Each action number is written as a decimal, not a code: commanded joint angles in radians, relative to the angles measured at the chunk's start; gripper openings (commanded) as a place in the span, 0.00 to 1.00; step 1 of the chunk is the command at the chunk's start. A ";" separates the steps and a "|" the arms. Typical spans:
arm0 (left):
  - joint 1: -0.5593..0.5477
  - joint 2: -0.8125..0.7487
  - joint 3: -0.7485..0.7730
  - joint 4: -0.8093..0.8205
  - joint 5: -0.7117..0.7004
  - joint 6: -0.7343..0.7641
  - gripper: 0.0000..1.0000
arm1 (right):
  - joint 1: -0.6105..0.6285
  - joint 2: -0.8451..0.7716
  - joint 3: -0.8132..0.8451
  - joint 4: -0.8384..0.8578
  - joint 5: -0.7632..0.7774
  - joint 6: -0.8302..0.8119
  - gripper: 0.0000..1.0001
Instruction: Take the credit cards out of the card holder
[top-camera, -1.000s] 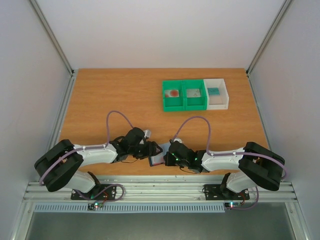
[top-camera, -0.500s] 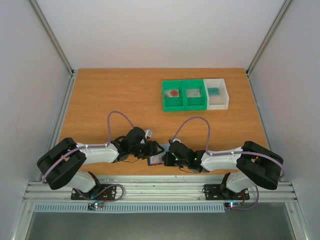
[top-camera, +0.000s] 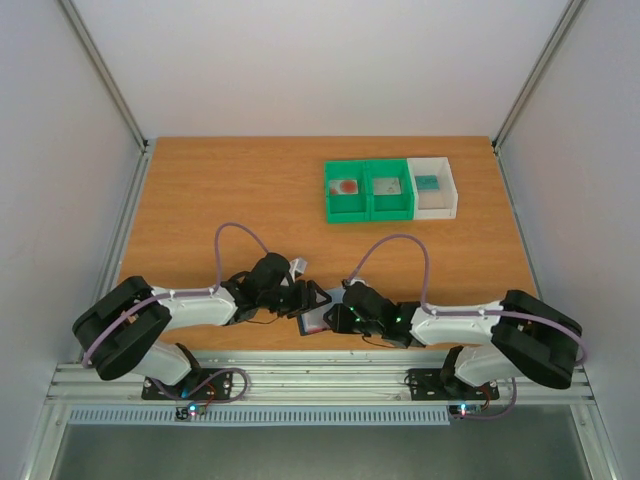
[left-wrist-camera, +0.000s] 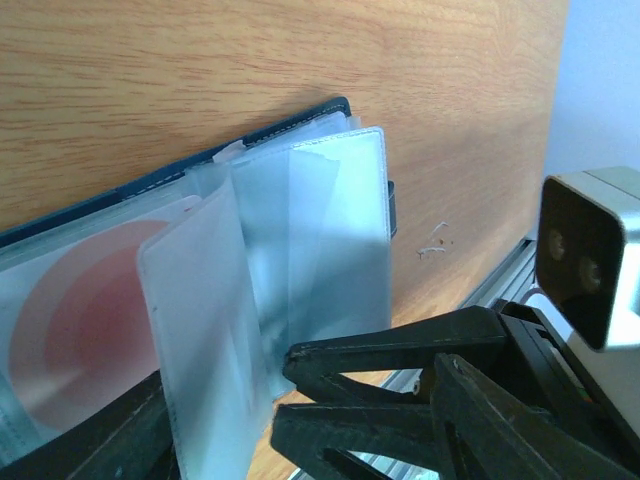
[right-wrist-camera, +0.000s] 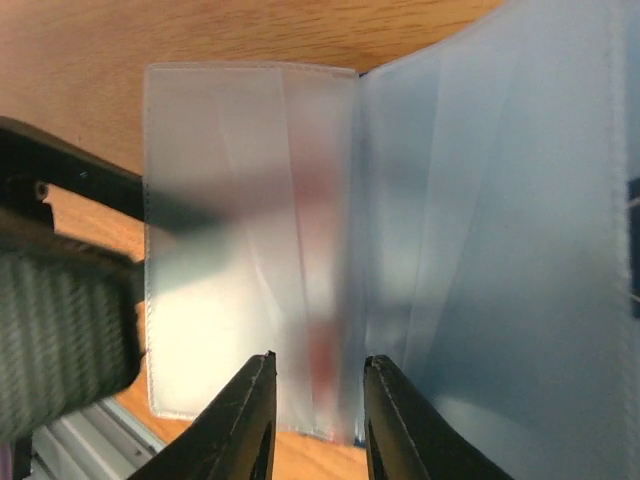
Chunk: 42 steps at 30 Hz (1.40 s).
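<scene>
A: Card (left-wrist-camera: 88, 335) whereabouts?
B: Sleeved in the holder (top-camera: 314, 320), at the tabletop's (top-camera: 230, 190) near edge between your claws. Right claw (right-wrist-camera: 318, 362) parted, empty; left claw (top-camera: 306, 297), cannot tell. Card looks stiff, slick; pinch its edge.

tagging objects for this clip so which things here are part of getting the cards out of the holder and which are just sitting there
In the job:
- card holder, open, clear sleeves fanned
- red and white card, in a sleeve

Just sitting there:
- left green bin
- middle green bin
- white bin
All three are untouched at the far side of the table.
</scene>
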<state>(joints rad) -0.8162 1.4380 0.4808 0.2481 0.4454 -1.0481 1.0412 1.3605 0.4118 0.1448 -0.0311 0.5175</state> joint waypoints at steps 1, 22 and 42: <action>-0.007 -0.001 0.034 0.078 0.016 -0.009 0.62 | -0.004 -0.094 -0.018 -0.087 0.026 0.005 0.27; -0.032 0.112 0.156 0.095 0.041 -0.014 0.59 | -0.005 -0.420 0.057 -0.510 0.199 -0.073 0.33; 0.051 -0.089 0.096 -0.289 -0.119 0.097 0.39 | 0.009 -0.197 0.166 -0.341 0.042 -0.111 0.25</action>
<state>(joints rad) -0.8024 1.4040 0.6186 0.0425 0.3672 -0.9791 1.0420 1.0931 0.5251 -0.2752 0.0540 0.4252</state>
